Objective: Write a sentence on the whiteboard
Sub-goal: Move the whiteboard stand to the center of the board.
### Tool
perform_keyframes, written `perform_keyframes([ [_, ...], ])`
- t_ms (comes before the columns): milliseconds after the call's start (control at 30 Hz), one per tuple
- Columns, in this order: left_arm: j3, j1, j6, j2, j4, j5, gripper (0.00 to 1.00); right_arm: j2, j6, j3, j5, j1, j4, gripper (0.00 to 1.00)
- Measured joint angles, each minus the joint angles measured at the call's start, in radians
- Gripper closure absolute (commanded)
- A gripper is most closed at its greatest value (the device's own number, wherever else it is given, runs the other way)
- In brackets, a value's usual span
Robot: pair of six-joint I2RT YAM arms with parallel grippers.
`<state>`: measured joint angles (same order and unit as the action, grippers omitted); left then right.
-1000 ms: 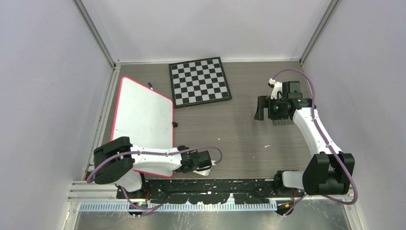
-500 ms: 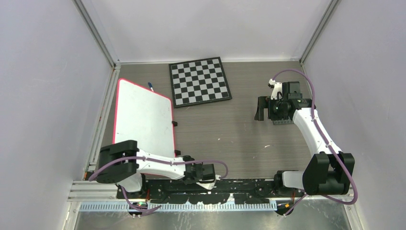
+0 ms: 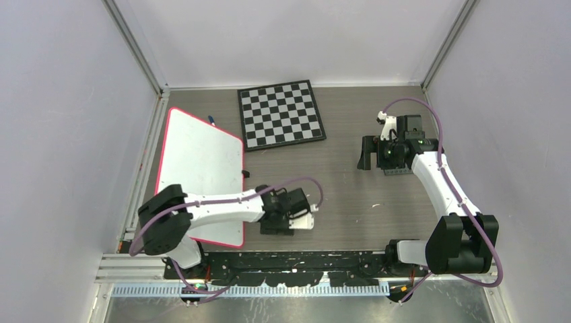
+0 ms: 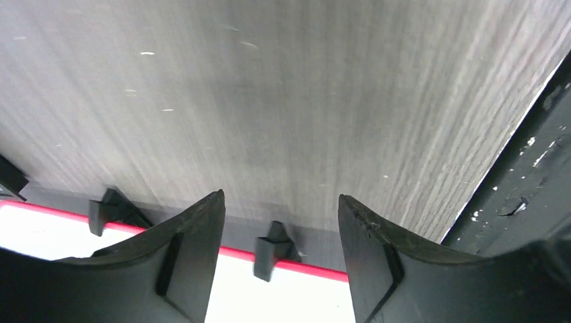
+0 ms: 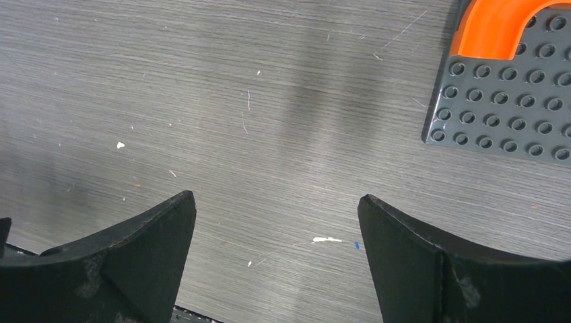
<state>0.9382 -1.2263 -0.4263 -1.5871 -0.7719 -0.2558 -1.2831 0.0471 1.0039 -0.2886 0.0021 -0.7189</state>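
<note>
The whiteboard [image 3: 198, 165] lies flat at the left of the table, white with a red-pink rim. Its face is blank; no blue sentence shows on it. My left gripper [image 3: 276, 222] is open and empty beside the board's near right corner, and the left arm lies across the board's near end. In the left wrist view the open left gripper [image 4: 281, 198] hangs over the board's red rim [image 4: 316, 270], with a black clip foot [image 4: 273, 247] between the jaws. My right gripper [image 3: 366, 153] is open and empty at the right, over bare table in the right wrist view [image 5: 276, 197].
A black-and-white checkered board [image 3: 280, 113] lies at the back centre. A blue marker tip [image 3: 212, 122] pokes out behind the whiteboard's far edge. A grey studded baseplate [image 5: 501, 114] with an orange piece [image 5: 495, 30] lies by the right gripper. The black base rail [image 4: 518, 195] runs along the near edge.
The left gripper dipped toward the near rail half a second ago, then came back away from it, to just right of the whiteboard's near right corner. The right arm has not moved.
</note>
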Motion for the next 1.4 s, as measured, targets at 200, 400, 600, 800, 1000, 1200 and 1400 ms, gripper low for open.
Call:
perform_keyframes([
  [200,0.165,0.208,0.01,0.044,-0.033,0.141,0.32,0.0,0.003,0.0,-0.016,0.0,0.0,0.06],
  [400,0.251,0.443,-0.002,0.01,-0.049,0.211,0.33,0.0,0.004,0.0,-0.053,0.0,0.003,0.06],
  [600,0.22,0.538,0.0,0.049,-0.05,0.207,0.3,0.002,-0.008,-0.002,-0.148,0.021,0.047,0.07],
  [800,0.108,0.501,-0.029,0.253,-0.097,0.279,0.28,-0.096,-0.031,0.087,-0.222,0.117,0.091,0.1],
  [1000,-0.02,0.391,-0.077,0.282,-0.102,0.265,0.33,-0.21,-0.068,0.167,-0.243,0.176,0.146,0.11],
  [1200,-0.084,0.329,-0.098,0.225,-0.079,0.225,0.46,-0.21,-0.085,0.167,-0.243,0.179,0.159,0.11],
  [1400,-0.142,0.329,-0.113,0.171,-0.017,0.18,0.68,-0.205,-0.088,0.165,-0.233,0.179,0.166,0.11],
])
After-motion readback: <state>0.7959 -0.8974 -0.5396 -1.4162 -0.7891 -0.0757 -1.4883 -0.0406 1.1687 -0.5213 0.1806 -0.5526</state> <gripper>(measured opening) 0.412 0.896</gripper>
